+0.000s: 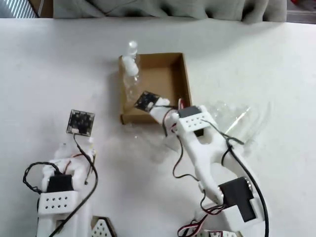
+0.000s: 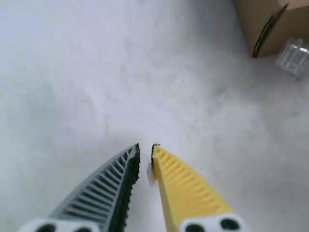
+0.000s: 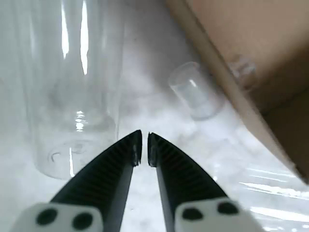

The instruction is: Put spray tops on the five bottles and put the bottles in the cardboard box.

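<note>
Cardboard box (image 1: pixel 153 56) sits upper centre of the high view, on the white table (image 1: pixel 266 64).

**Done so far:** one clear bottle w/ a white spray top (image 1: pixel 130 61) stands at the box's left wall and leans over the rim. I cannot tell if its base is fully inside.

**Right gripper** (image 3: pixel 144 145): my black jaws are closed to a hairline gap and hold nothing. They sit low over the table, just outside the box's near wall. A bare clear bottle (image 3: pixel 72 96) is just beside them. A small clear cylinder (image 3: pixel 195 92) lies between them and the box; cap or bottle neck, cannot tell.

**Left gripper** (image 2: pixel 145 154): grey & yellow jaws nearly touch at the tips, empty, over bare table. That arm is at lower left of the high view, well apart from the box.

**Left to do:** more clear bottles (image 1: pixel 242 116) lie right of centre in the high view, beside the right arm, w/ no tops that I can make out. Their count is unclear because of glare. My estimate is approx. 1 of 5 finished. The others need a top fitted, then a move into the box, so most of the job remains.
</note>
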You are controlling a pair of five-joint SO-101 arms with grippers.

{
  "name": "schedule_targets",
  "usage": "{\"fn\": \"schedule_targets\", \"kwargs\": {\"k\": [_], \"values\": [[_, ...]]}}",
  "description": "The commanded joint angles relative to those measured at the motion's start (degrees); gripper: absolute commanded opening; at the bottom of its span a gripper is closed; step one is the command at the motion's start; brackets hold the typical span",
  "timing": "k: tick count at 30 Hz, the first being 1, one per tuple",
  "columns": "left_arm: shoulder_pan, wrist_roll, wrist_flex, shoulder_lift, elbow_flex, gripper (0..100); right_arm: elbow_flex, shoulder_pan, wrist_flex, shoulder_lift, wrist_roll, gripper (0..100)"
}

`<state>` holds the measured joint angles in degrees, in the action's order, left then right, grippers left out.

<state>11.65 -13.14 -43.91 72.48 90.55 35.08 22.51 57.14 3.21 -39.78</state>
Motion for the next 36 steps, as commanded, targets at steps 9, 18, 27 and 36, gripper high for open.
{"fn": "schedule_targets", "kwargs": {"k": [9, 18, 27, 36], "values": [[0.7, 0.0, 1.8, 1.0, -2.0, 6, -1.9, 11.8, 9.0, 5.1, 10.6, 1.6], [0.6, 0.1, 1.8, 1.0, -2.0, 6, -1.1, 7.4, 20.4, 20.9, 16.3, 1.6], [-1.7, 5.8, 1.3, 0.8, -2.9, 6, 12.5, -19.7, 20.8, 37.3, 6.9, 1.6], [-8.3, 10.6, -12.9, 0.7, -19.3, 6, 30.3, -43.4, 14.9, 48.7, -4.9, 1.6]]}}
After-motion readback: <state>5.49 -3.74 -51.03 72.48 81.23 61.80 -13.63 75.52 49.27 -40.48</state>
